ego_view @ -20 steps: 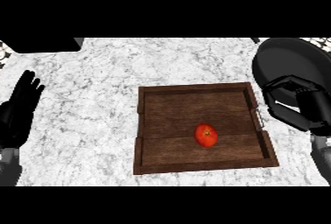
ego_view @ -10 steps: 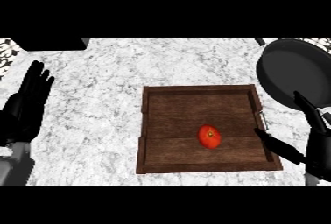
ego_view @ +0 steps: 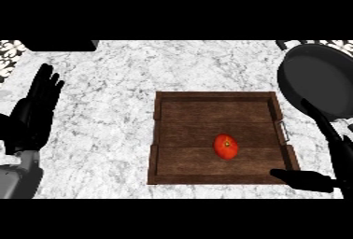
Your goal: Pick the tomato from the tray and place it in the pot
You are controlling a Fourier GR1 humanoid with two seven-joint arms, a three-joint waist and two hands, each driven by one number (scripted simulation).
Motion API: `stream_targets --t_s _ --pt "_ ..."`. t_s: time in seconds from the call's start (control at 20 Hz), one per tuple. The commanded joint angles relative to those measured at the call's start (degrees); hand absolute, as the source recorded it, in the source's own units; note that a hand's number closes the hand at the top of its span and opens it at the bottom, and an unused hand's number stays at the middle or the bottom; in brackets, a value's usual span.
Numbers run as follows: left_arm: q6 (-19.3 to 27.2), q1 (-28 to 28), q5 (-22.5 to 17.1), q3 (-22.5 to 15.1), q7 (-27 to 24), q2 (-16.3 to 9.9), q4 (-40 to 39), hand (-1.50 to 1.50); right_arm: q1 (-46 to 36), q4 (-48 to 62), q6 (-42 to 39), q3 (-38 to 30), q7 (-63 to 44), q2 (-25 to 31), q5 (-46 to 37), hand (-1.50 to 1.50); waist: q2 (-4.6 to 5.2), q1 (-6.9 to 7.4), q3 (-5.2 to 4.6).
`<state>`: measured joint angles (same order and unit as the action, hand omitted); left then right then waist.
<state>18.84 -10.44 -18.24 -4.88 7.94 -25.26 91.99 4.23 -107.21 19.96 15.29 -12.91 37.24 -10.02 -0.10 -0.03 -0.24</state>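
On the marble counter (ego_view: 117, 140), the tomato (ego_view: 226, 146) lay in the wooden tray (ego_view: 214, 103), just below its middle. The pot (ego_view: 318, 79) sat at the tray's 2 o'clock. The right hand (ego_view: 329, 161), fingers spread and empty, hung at the tray's 4 o'clock edge; the left hand (ego_view: 31, 116) rested open at 9 o'clock.

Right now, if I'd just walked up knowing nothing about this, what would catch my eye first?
The red tomato stands out first, lying alone in the lower middle of a dark wooden tray on the marble counter. Next comes the big black pot at the upper right, just beyond the tray's corner. Then the two black hands: the left hand open with fingers up at the left edge, the right hand spread by the tray's lower right corner.
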Motion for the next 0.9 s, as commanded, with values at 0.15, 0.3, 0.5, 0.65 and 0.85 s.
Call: stream_targets --t_s 0.15,0.3,0.5,0.65,0.85 --pt "0.3 -3.2 1.2 -0.9 1.5 1.1 -1.2 0.0 -9.7 -4.2 -14.0 8.9 -25.2 4.8 -4.1 -1.5 0.27 1.11 0.01" --pt "0.5 -2.7 2.1 -1.9 1.6 1.9 -0.1 0.0 -16.6 -2.5 -17.4 13.7 -34.7 -0.6 -4.7 -1.5 0.31 1.89 0.1" --pt "2.0 -0.4 3.4 -0.7 2.8 3.1 2.0 0.0 -20.8 -2.0 -21.9 13.5 -41.3 -6.2 -3.9 -1.5 0.07 0.64 0.21" --pt "-0.9 -4.2 2.8 1.9 3.8 2.2 -2.0 0.0 -22.0 -1.7 -20.3 17.4 -45.1 -12.8 -10.1 -1.5 0.1 0.19 0.21" --pt "-0.6 -2.0 5.3 1.5 3.2 4.1 0.3 0.0 -24.3 4.3 -22.2 17.5 -45.4 -18.9 -12.9 -1.5 0.11 0.32 0.23"
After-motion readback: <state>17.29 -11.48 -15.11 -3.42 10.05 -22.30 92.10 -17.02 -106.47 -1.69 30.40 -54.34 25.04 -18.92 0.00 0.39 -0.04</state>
